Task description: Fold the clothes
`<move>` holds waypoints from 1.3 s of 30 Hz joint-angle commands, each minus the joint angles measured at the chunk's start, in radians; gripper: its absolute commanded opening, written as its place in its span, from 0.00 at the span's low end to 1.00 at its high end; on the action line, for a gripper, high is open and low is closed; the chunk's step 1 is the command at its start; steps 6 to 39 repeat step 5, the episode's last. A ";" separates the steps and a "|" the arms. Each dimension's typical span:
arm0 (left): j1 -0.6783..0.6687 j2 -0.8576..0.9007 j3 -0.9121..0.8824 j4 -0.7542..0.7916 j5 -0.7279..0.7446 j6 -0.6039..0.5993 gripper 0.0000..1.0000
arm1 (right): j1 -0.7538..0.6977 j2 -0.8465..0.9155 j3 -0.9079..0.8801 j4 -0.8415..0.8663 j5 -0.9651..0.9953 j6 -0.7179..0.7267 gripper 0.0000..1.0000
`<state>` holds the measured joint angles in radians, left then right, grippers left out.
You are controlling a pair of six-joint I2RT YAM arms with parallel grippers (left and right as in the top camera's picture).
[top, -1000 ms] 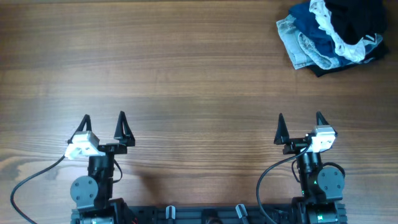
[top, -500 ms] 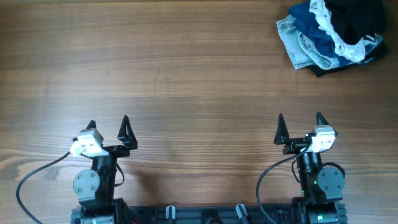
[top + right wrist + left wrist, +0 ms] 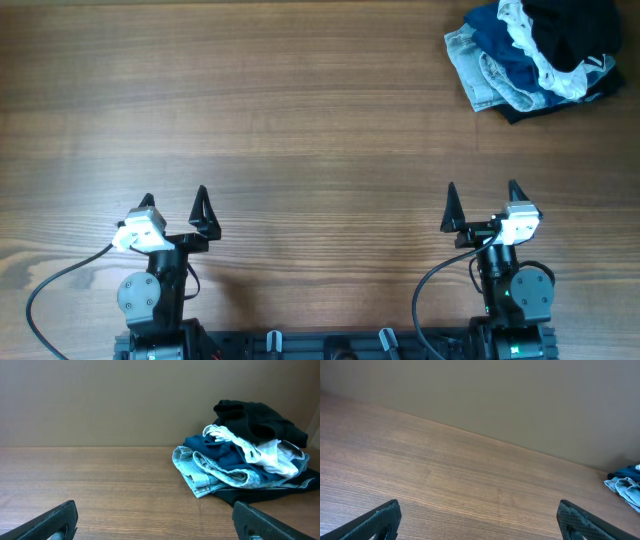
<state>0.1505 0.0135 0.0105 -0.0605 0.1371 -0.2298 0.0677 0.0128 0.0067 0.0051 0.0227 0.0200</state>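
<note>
The black garment [image 3: 572, 28] lies crumpled on top of a pile of clothes at the table's far right corner. In the right wrist view it [image 3: 257, 419] tops the pile, and more black fabric shows under the pile's front edge. My left gripper [image 3: 175, 200] is open and empty at the near left, far from the pile; in its own view [image 3: 480, 525] there is only bare wood between the fingers. My right gripper [image 3: 482, 195] is open and empty at the near right, well short of the pile, as its own view [image 3: 157, 525] also shows.
In the pile are a light denim garment [image 3: 480, 62], a dark blue one [image 3: 500, 35] and a white one [image 3: 545, 60]. The wooden table [image 3: 300, 110] ends at a plain wall [image 3: 100, 400] behind the pile. The pile's edge shows at the far right of the left wrist view [image 3: 627, 482].
My left gripper has shifted slightly to the right and back toward its base, and has stood still for the last half second. The right arm and the pile have not moved.
</note>
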 commanded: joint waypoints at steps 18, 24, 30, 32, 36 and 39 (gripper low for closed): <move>0.005 -0.011 -0.004 -0.004 0.008 0.010 1.00 | 0.004 -0.008 -0.002 0.004 -0.016 -0.013 1.00; 0.005 -0.011 -0.004 -0.004 0.008 0.010 1.00 | 0.004 -0.008 -0.002 0.004 -0.016 -0.013 1.00; 0.005 -0.011 -0.004 -0.004 0.008 0.010 1.00 | 0.004 -0.008 -0.002 0.004 -0.016 -0.013 1.00; 0.005 -0.011 -0.004 -0.004 0.008 0.010 1.00 | 0.004 -0.008 -0.002 0.004 -0.016 -0.013 1.00; 0.005 -0.011 -0.004 -0.004 0.008 0.010 1.00 | 0.004 -0.008 -0.002 0.004 -0.016 -0.013 1.00; 0.005 -0.011 -0.004 -0.004 0.008 0.010 1.00 | 0.004 -0.008 -0.002 0.004 -0.016 -0.013 1.00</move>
